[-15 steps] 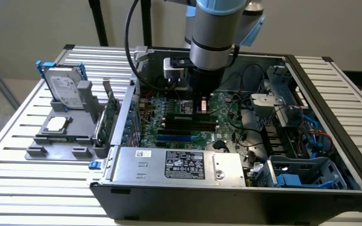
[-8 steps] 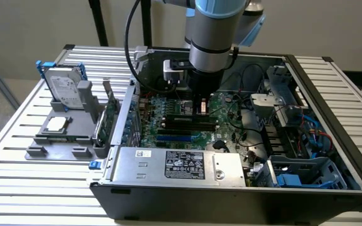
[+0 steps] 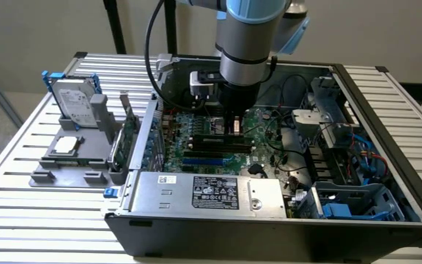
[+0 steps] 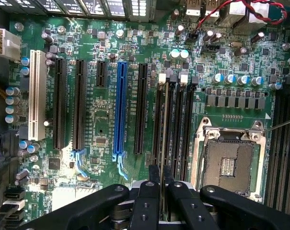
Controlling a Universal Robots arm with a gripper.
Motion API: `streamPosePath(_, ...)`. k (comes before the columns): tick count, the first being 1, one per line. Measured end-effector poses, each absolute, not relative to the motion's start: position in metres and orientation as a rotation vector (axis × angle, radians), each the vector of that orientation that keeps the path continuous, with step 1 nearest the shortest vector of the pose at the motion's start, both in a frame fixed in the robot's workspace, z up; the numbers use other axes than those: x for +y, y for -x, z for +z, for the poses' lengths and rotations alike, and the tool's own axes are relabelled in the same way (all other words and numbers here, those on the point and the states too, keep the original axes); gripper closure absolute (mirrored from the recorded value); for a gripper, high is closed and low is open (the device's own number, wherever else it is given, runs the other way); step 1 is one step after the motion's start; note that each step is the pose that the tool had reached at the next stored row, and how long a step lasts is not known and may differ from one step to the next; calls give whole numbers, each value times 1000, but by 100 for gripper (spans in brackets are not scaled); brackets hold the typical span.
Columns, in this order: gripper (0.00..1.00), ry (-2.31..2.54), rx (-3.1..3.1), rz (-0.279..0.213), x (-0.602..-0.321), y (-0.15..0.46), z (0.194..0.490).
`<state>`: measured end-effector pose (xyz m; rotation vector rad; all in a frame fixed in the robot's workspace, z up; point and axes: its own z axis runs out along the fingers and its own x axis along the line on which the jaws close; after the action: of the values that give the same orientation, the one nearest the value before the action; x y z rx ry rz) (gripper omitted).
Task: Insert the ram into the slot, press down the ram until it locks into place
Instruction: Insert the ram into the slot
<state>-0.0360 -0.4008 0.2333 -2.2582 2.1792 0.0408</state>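
My gripper (image 4: pixel 161 176) reaches down into the open computer case, and its black fingers (image 4: pixel 148 201) are shut on the ram (image 4: pixel 164 134). The ram appears edge-on as a thin strip running away from the fingers. It lies in line with the slot (image 4: pixel 169 124), one of several parallel black memory sockets with pale end clips beside the processor socket. How deep the ram sits in the slot I cannot tell. In the exterior view the gripper (image 3: pixel 234 130) hangs just above the black sockets (image 3: pixel 215 144) in the middle of the motherboard.
A blue socket (image 4: pixel 120 110), shorter black sockets and a white socket (image 4: pixel 37 96) lie beside the memory sockets. The open processor socket (image 4: pixel 229 163) is close on the other side. The power supply (image 3: pixel 207 190), drive cage (image 3: pixel 357 203) and cables crowd the case. A hard drive (image 3: pixel 75 102) and an upright green card (image 3: pixel 128 140) stand outside it.
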Motion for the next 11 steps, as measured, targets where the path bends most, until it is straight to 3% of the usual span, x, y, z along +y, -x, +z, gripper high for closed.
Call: streamPosePath(11,86,2256,2177,37,-401,37,229)
